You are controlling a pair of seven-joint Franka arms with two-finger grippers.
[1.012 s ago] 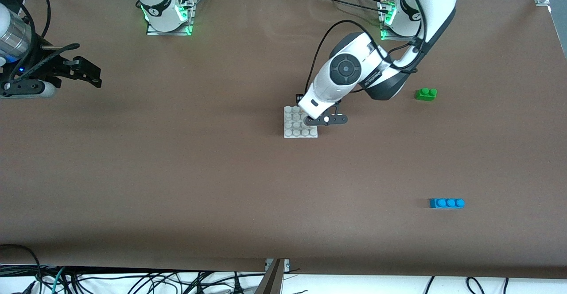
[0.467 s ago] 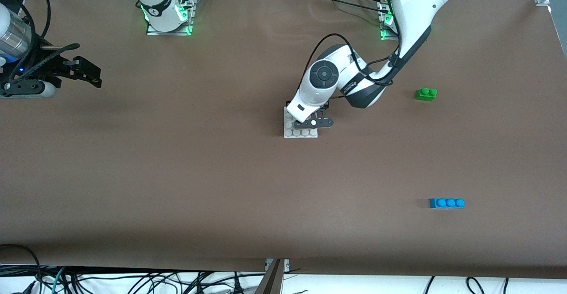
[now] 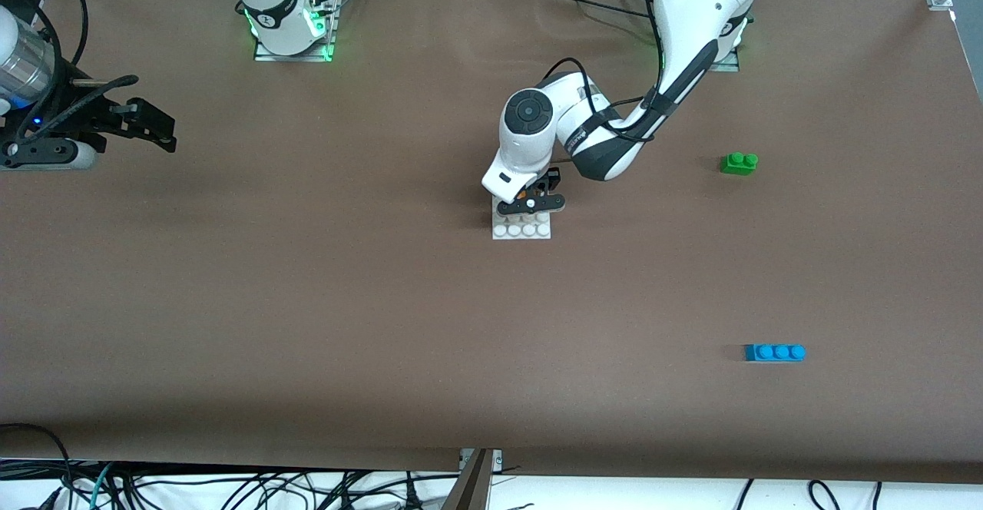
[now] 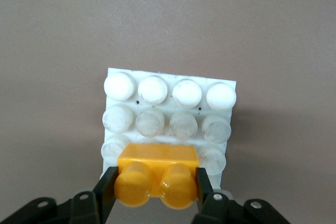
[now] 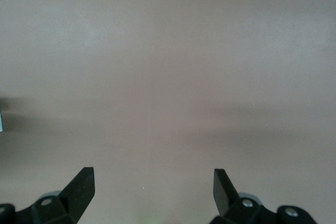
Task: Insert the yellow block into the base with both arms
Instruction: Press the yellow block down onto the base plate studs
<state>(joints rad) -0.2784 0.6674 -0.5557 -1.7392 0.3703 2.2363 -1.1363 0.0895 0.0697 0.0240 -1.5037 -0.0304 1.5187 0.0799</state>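
Since the earlier frames the left arm has lowered the left gripper closer to the base. Count: one base, one yellow block, one green brick, one blue brick. The left gripper is clamped on the block, seemingly just above the studs; only its wrist view shows the block clearly. The right gripper waits spread wide over bare table.

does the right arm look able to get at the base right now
Probably not easily. The right gripper, jaws open, hangs over bare table at the right arm's end, well away from the base. The left gripper sits over the base, shut on the yellow block, covering much of it.
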